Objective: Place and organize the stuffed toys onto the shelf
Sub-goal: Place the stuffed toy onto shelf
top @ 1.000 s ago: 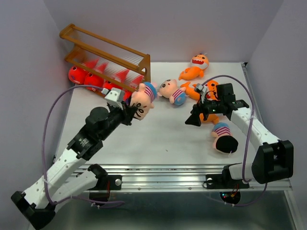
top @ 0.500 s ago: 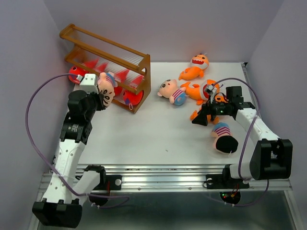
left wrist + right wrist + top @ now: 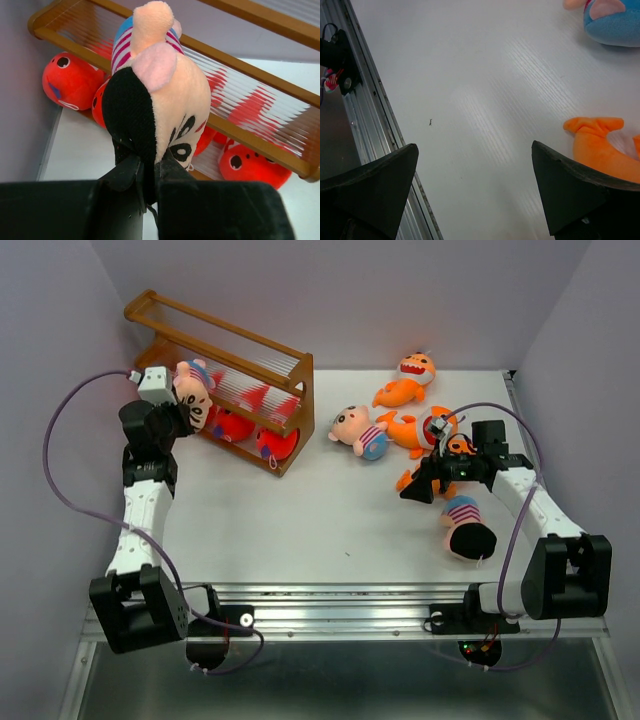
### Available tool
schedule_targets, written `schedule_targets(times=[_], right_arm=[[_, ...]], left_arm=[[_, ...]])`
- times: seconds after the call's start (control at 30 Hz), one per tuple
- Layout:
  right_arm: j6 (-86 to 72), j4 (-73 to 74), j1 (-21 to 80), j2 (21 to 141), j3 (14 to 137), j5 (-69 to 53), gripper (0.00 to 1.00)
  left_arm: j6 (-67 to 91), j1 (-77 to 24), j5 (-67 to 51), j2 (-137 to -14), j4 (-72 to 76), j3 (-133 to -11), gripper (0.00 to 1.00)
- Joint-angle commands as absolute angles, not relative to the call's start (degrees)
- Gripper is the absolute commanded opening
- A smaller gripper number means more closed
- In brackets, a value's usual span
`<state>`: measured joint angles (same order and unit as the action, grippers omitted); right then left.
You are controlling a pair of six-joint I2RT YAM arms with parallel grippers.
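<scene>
Fig. | my left jaws (image 3: 147,170) clamped on boy toy (image 3: 155,100), shelf (image 3: 260,131) just beyond | my right jaws (image 3: 475,150) apart, empty, orange shark (image 3: 600,150) beside | done: red sharks (image 3: 70,80) apparently on lowest tier | left: about five toys on surface (image 3: 485,75)

Right hand (image 3: 474,146) gapes beside orange shark (image 3: 600,150).

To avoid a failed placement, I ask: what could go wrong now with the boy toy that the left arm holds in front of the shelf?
1. The left tool pinches the boy toy only at the edge of its head, so it may slip or swing.
2. The toy could catch on the front rail of the shelf and fall.
3. The red shark at the shelf's end lies near and might be pushed away.
</scene>
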<state>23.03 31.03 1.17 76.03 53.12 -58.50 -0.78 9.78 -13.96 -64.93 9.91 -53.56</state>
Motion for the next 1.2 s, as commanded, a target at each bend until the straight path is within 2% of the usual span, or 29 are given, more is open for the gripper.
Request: schedule_targets(times=[0.0, 0.6, 0.83, 1.1, 1.13, 1.17], right_arm=[[24.08, 30.06, 0.97, 74.18, 53.09, -59.5, 1.0], [25.14, 30.41, 0.97, 74.71, 53.26, -58.27, 1.0], [25.58, 30.59, 0.97, 75.59, 53.44, -58.1, 1.0], [25.84, 30.59, 0.97, 76.55, 53.44, -57.92, 1.0], [25.84, 30.67, 0.97, 76.64, 53.52, -58.01, 1.0], [25.84, 30.76, 0.97, 76.81, 53.61, -58.09, 1.0]], left_arm=[[-1.23, 11.77, -16.26, -69.95, 19.69, -58.97, 0.0], [-3.34, 14.68, -18.37, -95.26, 23.91, -77.42, 0.0], [-2.81, 15.12, -19.86, -105.36, 19.87, -88.22, 0.0], [-2.29, 16.87, -22.06, -111.18, 15.13, -96.05, 0.0], [-2.11, 17.05, -21.8, -111.79, 13.99, -97.2, 0.02], [-2.11, 17.14, -21.45, -111.88, 13.8, -97.29, 0.07]])
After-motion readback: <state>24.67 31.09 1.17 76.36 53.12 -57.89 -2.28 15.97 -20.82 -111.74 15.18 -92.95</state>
